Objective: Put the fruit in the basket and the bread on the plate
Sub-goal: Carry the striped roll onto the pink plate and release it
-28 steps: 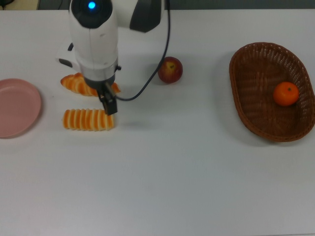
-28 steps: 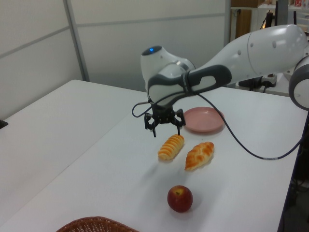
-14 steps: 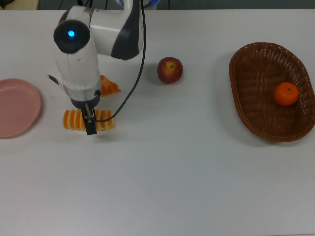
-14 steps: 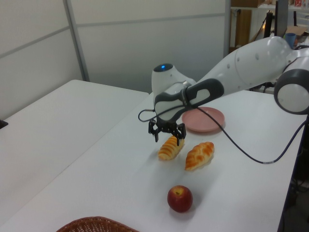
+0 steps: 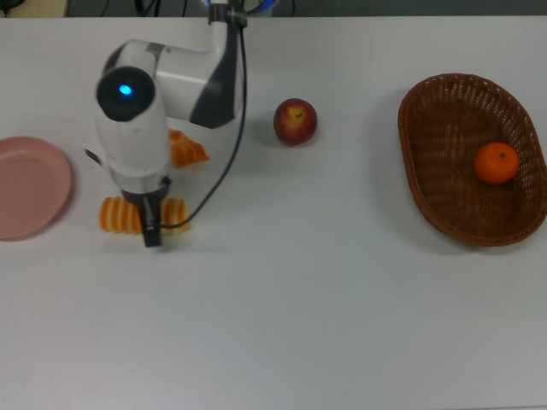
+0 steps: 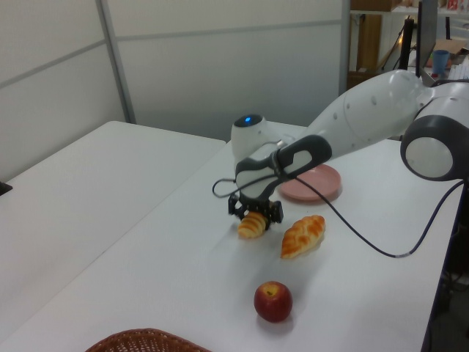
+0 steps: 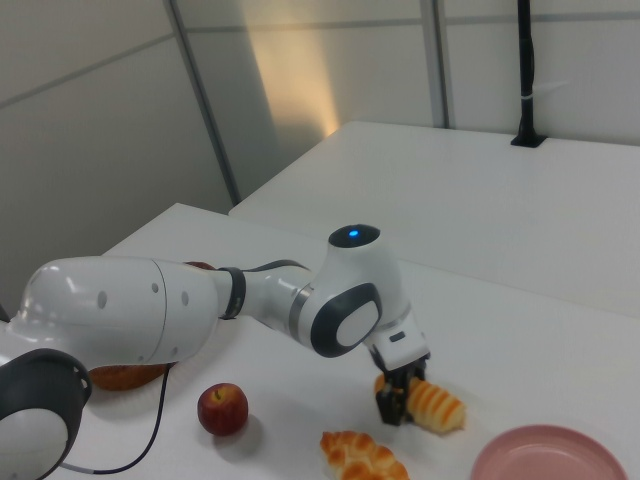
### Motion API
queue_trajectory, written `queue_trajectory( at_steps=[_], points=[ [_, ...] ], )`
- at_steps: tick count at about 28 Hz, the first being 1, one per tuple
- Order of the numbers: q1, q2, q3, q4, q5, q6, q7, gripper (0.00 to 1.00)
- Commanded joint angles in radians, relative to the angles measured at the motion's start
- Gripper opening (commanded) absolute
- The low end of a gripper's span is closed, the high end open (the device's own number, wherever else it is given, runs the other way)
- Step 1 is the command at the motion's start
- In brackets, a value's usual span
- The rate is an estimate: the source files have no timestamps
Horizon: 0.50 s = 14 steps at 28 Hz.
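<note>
Gripper (image 6: 254,214) down over the striped roll (image 6: 251,224), fingers straddling it; whether they have closed on it I cannot tell.

Basket (image 5: 444,184) at the top view's right holds the orange (image 5: 497,163). Pink plate (image 5: 26,192), unloaded, sits at the top view's left, near the roll. Braided loaf (image 6: 302,235) lies just beside the roll; apple (image 5: 295,121) rests on the table, well apart from the basket. Judged step: grasping the roll. Next move likely needs a firm closure, then a lift and carry to the plate.
</note>
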Motion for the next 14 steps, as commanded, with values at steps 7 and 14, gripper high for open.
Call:
queue_trajectory(
  at_steps=[7, 14],
  points=[
    [-0.052, -0.150, -0.146, -0.015, 0.173, -0.041, -0.184, 0.00],
    [-0.067, -0.162, -0.238, 0.017, 0.204, -0.095, -0.245, 0.00]
  ],
)
